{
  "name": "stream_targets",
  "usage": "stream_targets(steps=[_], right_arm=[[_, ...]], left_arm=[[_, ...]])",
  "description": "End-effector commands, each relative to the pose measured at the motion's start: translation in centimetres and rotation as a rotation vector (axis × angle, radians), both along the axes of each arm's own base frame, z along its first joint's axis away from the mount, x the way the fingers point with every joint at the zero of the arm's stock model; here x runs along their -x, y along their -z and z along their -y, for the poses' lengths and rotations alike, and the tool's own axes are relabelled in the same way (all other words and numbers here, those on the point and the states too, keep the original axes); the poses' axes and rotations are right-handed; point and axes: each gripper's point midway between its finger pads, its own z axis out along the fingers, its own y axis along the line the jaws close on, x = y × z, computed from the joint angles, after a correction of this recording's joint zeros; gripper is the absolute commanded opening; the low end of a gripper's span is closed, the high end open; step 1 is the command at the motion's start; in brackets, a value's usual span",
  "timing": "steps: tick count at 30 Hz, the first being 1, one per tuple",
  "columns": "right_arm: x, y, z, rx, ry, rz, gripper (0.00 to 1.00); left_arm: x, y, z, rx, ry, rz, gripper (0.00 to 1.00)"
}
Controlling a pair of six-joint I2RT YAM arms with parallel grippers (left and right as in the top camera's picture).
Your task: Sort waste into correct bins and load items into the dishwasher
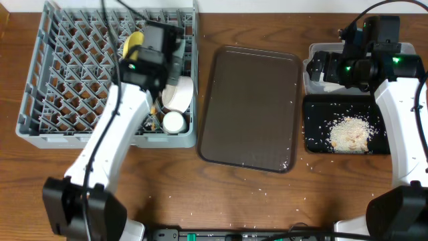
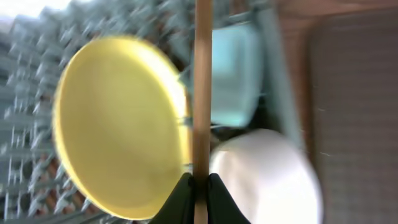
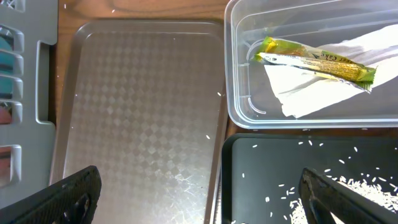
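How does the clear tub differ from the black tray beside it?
The clear plastic rectangular tub is see-through and deep; the shallow black rectangular tray is opaque. The tub holds a green-and-yellow snack wrapper and white paper napkin; the tray holds loose white rice. Both are rectangular.

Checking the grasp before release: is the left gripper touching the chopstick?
Touching. The left wrist view shows the left gripper pinched onto the chopstick, with no gap on either side.

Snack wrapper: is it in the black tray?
No, in the right wrist view the snack wrapper lies in the clear tub, on top of the white napkin.
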Motion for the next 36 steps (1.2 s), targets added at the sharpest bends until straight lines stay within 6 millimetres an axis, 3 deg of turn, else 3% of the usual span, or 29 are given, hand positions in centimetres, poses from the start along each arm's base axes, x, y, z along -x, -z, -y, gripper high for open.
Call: stream_targets(steps=[1,4,5,7,11,16,17,21,22,25,31,36], right_arm=[[0.2,-0.8,-0.1,0.006,-0.007,0.023,0.99],[0.2,-0.8,-0.1,0.006,-0.007,0.023,0.99],[0.2,-0.8,-0.1,0.006,-0.007,0.023,0.99],[0.2,-0.8,0.0,0.006,-0.007,0.023,0.99],[0.2,-0.8,-0.1,0.006,-0.007,0.023,0.99],[0.2,-0.8,0.0,0.006,-0.007,0.023,0.99],[0.2,-0.8,-0.1,0.006,-0.007,0.023,0.99],[0.2,-0.8,0.0,0.006,-0.007,0.023,0.99],[0.2,-0.8,-0.1,0.006,-0.007,0.023,0.99],[0.2,-0.8,0.0,0.006,-0.007,0.023,0.99],[0.2,-0.8,-0.1,0.006,-0.007,0.023,0.99],[0.2,-0.8,-0.1,0.006,-0.007,0.023,0.99]], left_arm=[[-0.8,1.8,-3.0,0.041,-0.166,-0.023,0.17],[-1.1,3.1,-3.8,0.036,-0.188,-0.051,0.59],[-1.1,3.3,-3.8,0.035,-0.188,-0.056,0.68],[-1.0,3.3,-3.7,0.034,-0.186,-0.059,0.72],[-0.5,1.8,-3.4,0.055,-0.175,-0.033,0.73],[3.1,-5.1,-2.9,0.15,-0.149,0.081,0.79],[5.4,-7.9,-3.3,0.175,-0.161,0.128,0.79],[10.6,-12.0,-4.2,0.209,-0.174,0.197,0.81],[12.0,-12.8,-4.4,0.221,-0.181,0.212,0.88],[15.3,-14.7,-5.0,0.242,-0.186,0.26,0.89],[19.9,-18.0,-5.8,0.277,-0.173,0.391,0.89],[23.5,-18.4,-6.5,0.264,-0.169,0.415,0.89]])
